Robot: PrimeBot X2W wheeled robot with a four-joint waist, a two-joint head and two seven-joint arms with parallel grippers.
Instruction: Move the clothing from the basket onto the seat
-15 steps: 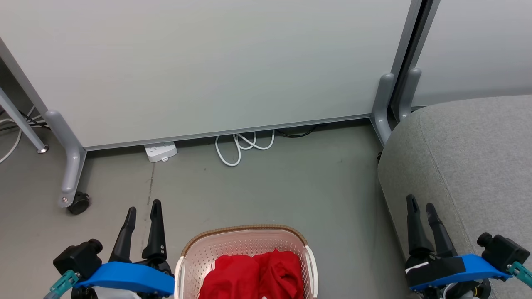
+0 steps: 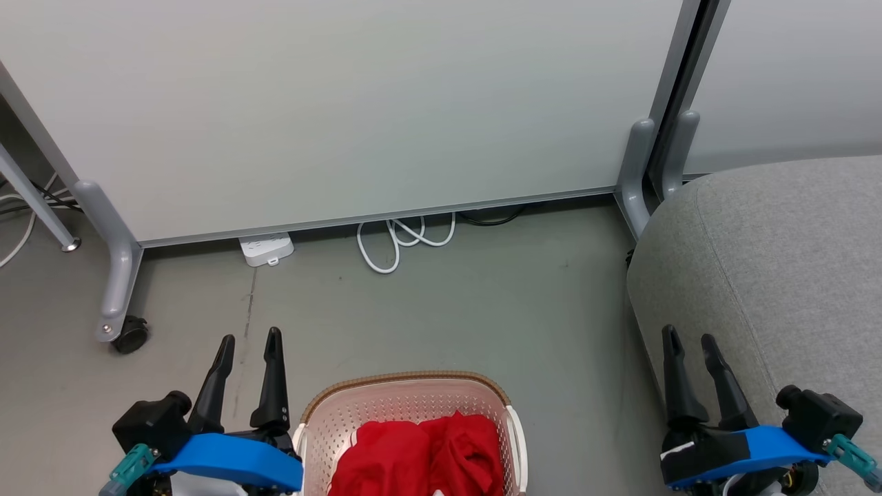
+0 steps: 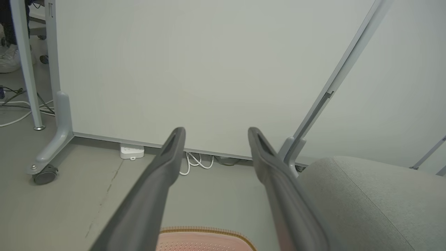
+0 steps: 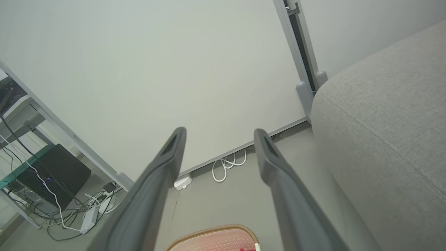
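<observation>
Clothing (image 2: 420, 455) in basket (image 2: 406, 379); left hand (image 2: 250, 335), right hand (image 2: 687, 334) open.

Bright, even, soft-shadowed light; wrist views blur near their bottom edges.

In the head view the bottom edge cuts off the near half of the basket (image 2: 406, 381) and the lower part of the clothing (image 2: 420, 455) heaped in it, so the number of garments cannot be told, and the right edge cuts off the seat (image 2: 778, 262). That bottom edge also cuts off the arms behind the left claw (image 2: 250, 335) and the right claw (image 2: 687, 334). In both wrist views the fingers (image 3: 150, 195) blur toward the bottom edge, where just a strip of the basket's rim shows.
</observation>
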